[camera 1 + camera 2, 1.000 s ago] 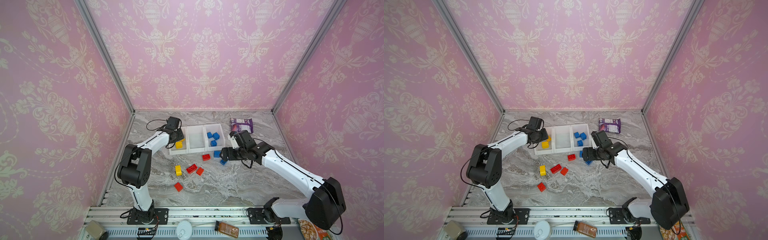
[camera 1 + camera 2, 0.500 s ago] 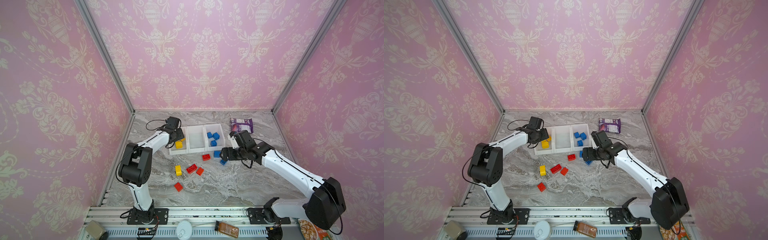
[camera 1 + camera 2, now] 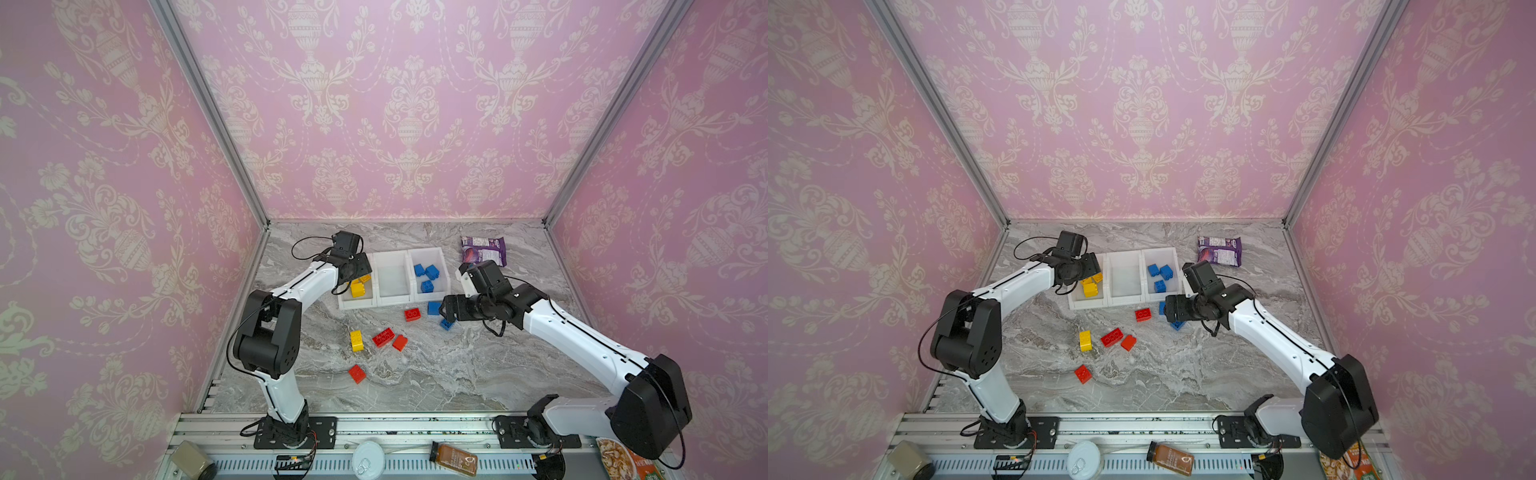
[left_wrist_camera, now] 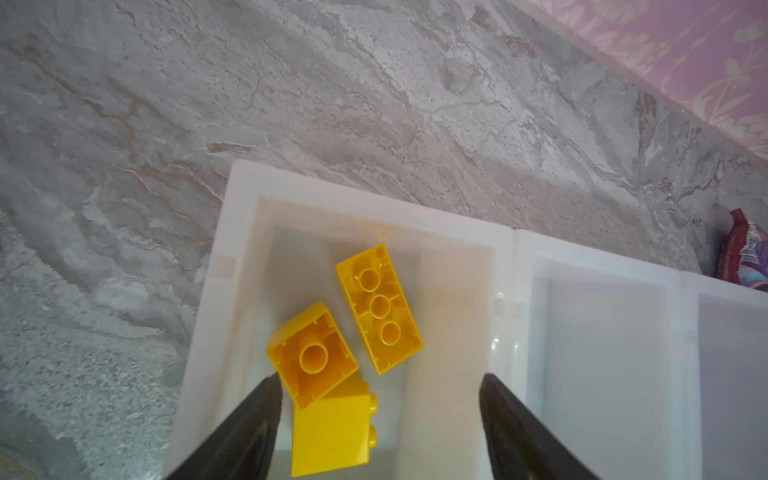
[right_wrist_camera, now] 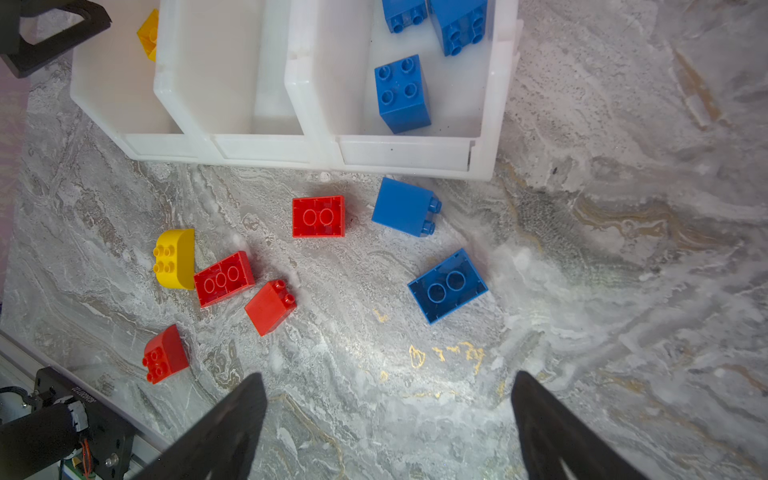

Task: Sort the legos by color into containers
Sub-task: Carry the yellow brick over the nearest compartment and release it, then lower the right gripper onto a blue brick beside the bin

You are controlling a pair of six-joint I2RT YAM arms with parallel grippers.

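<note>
three yellow bricks (image 4: 380, 307) lie in the end bin (image 4: 353, 199), under and between the spread, empty fingers of the left gripper (image 4: 380, 380). the right gripper (image 5: 386, 376), fingers likewise wide apart and empty, hovers with two blue bricks (image 5: 448, 286) just ahead of its fingertips.

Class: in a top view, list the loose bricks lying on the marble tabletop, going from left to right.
Yellow plastic brick, oblong red brick, small red brick, farthest red brick, farther blue brick, nearer blue brick. (Nearest red brick omitted.)
</note>
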